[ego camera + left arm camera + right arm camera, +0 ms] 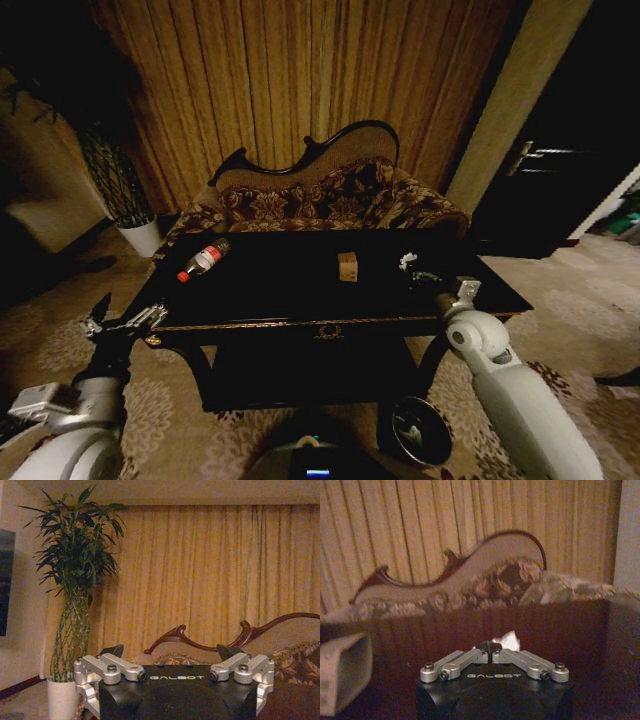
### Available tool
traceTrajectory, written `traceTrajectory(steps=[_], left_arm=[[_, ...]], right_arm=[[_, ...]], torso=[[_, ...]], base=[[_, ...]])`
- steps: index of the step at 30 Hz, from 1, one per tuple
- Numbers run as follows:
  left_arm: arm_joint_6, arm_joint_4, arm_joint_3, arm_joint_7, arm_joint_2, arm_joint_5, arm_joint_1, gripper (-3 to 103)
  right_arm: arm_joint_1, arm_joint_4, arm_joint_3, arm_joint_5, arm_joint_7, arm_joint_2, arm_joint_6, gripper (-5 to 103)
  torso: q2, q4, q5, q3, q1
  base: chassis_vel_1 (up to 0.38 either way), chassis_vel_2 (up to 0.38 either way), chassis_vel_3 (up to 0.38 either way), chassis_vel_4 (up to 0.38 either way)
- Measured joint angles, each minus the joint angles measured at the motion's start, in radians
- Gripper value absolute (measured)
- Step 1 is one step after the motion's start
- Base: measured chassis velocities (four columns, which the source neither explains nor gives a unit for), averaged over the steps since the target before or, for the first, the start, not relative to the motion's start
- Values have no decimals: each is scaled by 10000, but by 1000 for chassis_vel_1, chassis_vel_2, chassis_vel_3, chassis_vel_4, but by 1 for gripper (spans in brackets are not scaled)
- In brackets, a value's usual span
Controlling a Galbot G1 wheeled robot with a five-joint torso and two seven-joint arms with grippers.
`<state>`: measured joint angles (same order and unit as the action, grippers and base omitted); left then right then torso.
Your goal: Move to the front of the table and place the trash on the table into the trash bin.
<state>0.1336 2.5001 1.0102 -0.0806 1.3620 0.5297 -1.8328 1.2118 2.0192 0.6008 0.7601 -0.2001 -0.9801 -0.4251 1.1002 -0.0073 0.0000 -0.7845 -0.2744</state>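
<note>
Black glossy table directly ahead; bottle left side, tan box centre, white wrapper right.

R gripper over table, fingers pinched together just short of wrapper, holding nothing. Judgement: spread fingers before closing in.

L gripper spread wide, off table's left corner.

Bin on floor, front right. Sofa behind; box close beside R gripper's path.

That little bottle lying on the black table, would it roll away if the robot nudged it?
Probably. The bottle lies on its side on the glossy table, so a sideways nudge would likely roll it. It looks like clear plastic, so probably light, and perhaps slippery to grip.
</note>
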Motion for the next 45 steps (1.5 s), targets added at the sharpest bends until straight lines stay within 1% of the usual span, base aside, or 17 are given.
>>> traceTrajectory(steps=[4,9,20,23,24,25,26,27,29,33,35,36,37,39,42,44,45], left_arm=[[0,0,-10,-1,-12,10,22,100],[1,0,-35,0,-11,20,35,100],[3,0,-39,7,-34,31,62,100],[6,0,-51,7,-35,32,69,100],[6,0,-51,7,-35,32,69,100],[7,0,-50,8,-34,32,71,100],[8,0,-51,8,-34,32,73,100],[10,0,-51,9,-29,32,75,100],[11,0,-51,8,-26,32,76,100],[18,0,-62,18,26,22,71,100],[21,0,-72,23,40,18,70,100],[27,0,-87,33,49,12,70,100],[32,0,-96,39,50,9,72,100],[38,0,-99,42,50,7,75,100],[78,0,-104,54,56,-1,78,100],[90,0,-108,58,70,-4,78,100],[90,0,-108,58,70,-4,78,100]], right_arm=[[190,92,126,-161,632,35,714,0],[241,138,161,-201,725,22,1085,0],[265,162,125,-233,731,62,988,0],[282,298,119,-243,784,110,358,-1],[282,298,119,-243,784,110,358,-1],[282,322,119,-242,840,123,202,4],[279,328,115,-247,876,134,100,4],[259,329,82,-262,914,145,-127,15],[253,329,72,-268,928,149,-196,15],[180,241,1,-460,1117,178,-391,37],[158,222,-7,-479,1128,192,-395,37],[117,184,-29,-518,1138,224,-409,47],[93,161,-45,-537,1140,256,-443,52],[77,148,-55,-544,1141,279,-478,52],[32,109,-97,-549,1142,333,-599,63],[-11,59,-151,-547,1179,360,-717,74],[-11,59,-151,-547,1179,360,-717,74]], torso=[[1,-1,0,0,0],[0,0,0,0,0],[0,0,0,0,0],[0,0,0,0,0],[0,0,0,0,0],[1,0,0,0,0],[0,0,-1,0,0],[0,0,0,0,0],[0,0,0,0,0],[0,0,0,0,0],[0,0,0,0,0],[0,1,0,0,0],[0,0,0,0,0],[1,0,0,0,0],[0,0,0,0,0],[0,0,0,0,0],[0,0,0,0,0]], base=[[0,0,0,0],[0,0,0,0],[0,0,0,0],[0,0,0,0],[0,0,0,0],[0,0,0,0],[0,0,0,0],[0,0,0,0],[0,0,0,0],[0,0,0,0],[0,0,0,0],[0,0,0,0],[0,0,0,0],[0,0,0,0],[0,0,0,0],[0,0,0,0],[0,0,0,0]])
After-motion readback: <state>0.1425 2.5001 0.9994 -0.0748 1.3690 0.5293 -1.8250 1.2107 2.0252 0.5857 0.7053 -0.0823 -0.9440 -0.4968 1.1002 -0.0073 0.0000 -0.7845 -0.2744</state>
